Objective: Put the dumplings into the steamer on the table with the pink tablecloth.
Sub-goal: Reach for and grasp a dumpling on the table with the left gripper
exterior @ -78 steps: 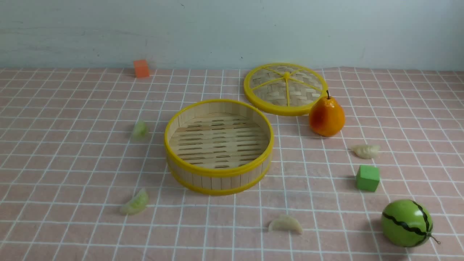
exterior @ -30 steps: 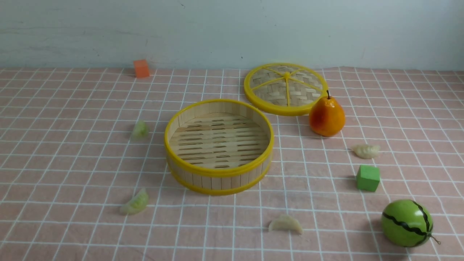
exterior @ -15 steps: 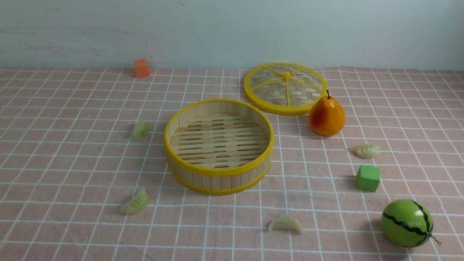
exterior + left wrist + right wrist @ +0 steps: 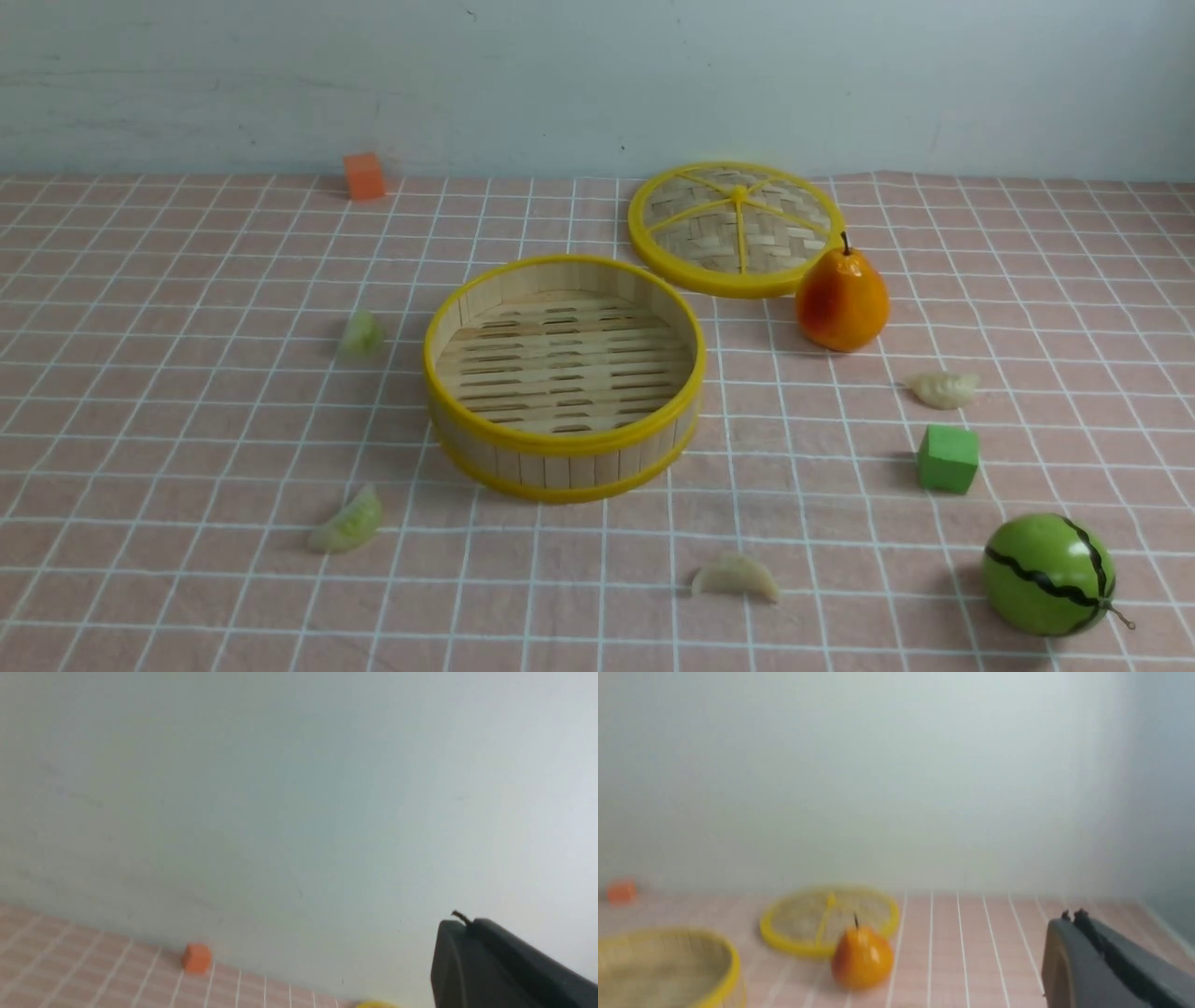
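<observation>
Pink white-gridded tablecloth (image 4: 187, 420), yellow-rimmed steamer (image 4: 560, 467)

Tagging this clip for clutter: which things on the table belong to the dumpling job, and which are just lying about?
Job: steamer; lid; far green dumpling; near green dumpling; near white dumpling; far white dumpling; pink tablecloth.
Lying about: pear; green cube; orange cube; small watermelon.

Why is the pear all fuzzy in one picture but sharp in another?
Front view: sharp and evenly lit; the pear has crisp edges, a small shine and a soft shadow. Right wrist view: blurry all over, so the pear, lid and steamer look smeared. Left wrist view: mostly plain wall, the orange cube slightly soft.
</observation>
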